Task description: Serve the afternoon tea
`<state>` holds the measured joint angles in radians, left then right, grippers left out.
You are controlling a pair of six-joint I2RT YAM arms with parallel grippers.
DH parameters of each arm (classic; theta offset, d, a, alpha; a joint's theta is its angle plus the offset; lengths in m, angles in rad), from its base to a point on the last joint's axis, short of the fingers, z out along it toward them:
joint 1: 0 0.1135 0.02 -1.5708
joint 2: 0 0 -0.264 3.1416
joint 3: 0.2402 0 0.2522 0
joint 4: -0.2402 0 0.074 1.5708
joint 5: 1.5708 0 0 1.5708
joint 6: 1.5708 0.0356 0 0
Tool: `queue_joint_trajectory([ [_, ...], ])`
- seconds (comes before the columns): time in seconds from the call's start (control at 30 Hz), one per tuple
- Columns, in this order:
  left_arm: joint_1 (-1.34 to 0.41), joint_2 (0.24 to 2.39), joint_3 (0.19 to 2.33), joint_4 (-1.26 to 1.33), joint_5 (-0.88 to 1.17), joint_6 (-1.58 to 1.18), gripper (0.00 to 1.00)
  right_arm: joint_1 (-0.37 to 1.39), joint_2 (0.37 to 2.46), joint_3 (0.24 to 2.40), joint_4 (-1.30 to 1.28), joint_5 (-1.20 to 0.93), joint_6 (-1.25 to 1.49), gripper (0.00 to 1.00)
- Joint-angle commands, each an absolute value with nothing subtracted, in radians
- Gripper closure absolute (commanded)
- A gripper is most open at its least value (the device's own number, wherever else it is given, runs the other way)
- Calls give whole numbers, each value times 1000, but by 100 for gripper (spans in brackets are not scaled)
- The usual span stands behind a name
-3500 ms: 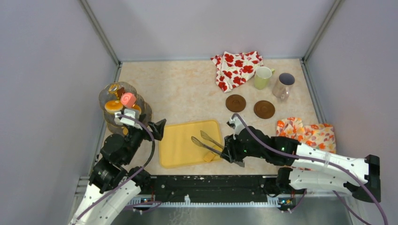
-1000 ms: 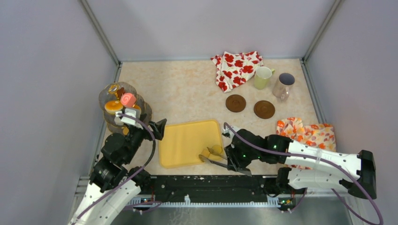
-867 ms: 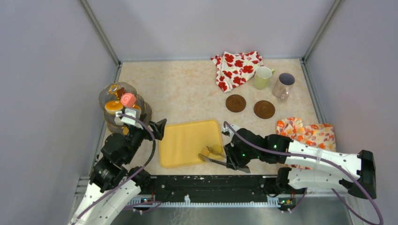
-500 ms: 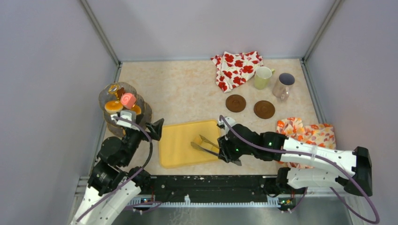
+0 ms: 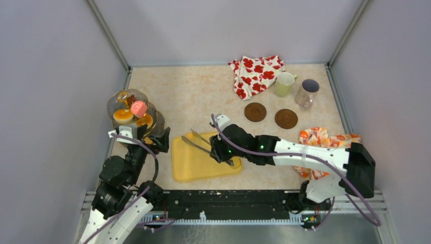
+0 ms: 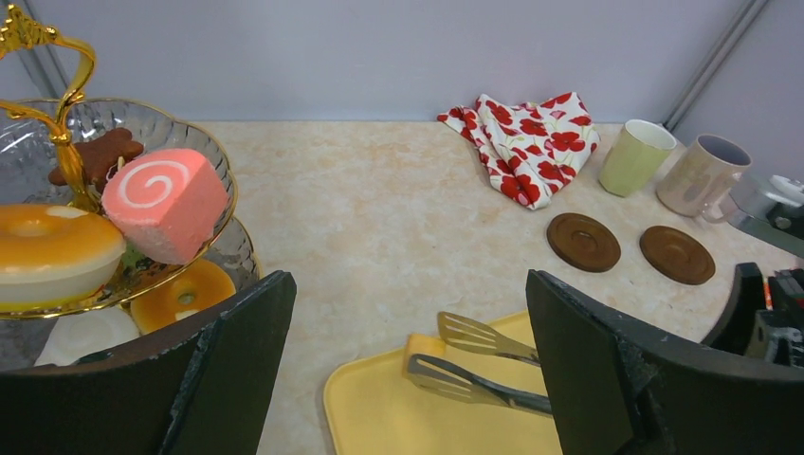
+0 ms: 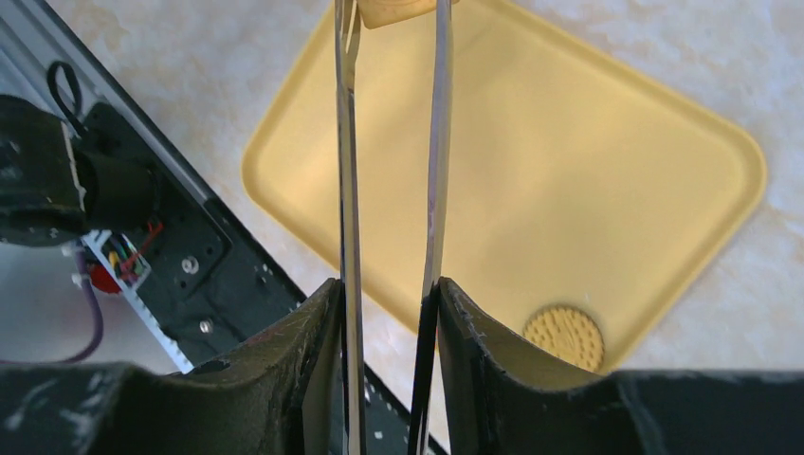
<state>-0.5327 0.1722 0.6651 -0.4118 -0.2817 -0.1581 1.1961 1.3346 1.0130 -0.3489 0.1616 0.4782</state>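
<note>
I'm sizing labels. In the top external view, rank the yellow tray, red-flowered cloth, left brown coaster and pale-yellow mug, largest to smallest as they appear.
1. yellow tray
2. red-flowered cloth
3. left brown coaster and pale-yellow mug look about alike, so I won't rank them.

Counter: beige marbled top [image 5: 203,96], matt, rectangular, closed in on three sides.
Back wall: plain pale grey panel [image 5: 228,25], meeting the far edge of the counter.
Left wall: same pale grey panel [image 5: 51,76], unmarked.
Right wall: same pale grey panel [image 5: 394,76], unmarked.
Left corner post: metal strip [image 5: 109,35] rising from the far left corner.
Right corner post: metal strip [image 5: 348,31] rising from the far right corner.
Near edge: black rail [image 5: 223,201] across the full width.
Light: even, diffuse, from above; shadows soft and short.
</note>
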Motion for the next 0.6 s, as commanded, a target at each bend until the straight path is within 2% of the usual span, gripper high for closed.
queue_joint_trajectory([
  [0.0,-534,157,668,-382,-315,-167,1,1204,1445,1125,-156,154,428,62],
  [0.3,-535,159,669,-383,-315,-164,1,1204,1723,1344,-108,108,389,62],
  [0.57,-535,160,666,-380,-312,-160,1,1205,1845,1458,-97,106,385,62],
])
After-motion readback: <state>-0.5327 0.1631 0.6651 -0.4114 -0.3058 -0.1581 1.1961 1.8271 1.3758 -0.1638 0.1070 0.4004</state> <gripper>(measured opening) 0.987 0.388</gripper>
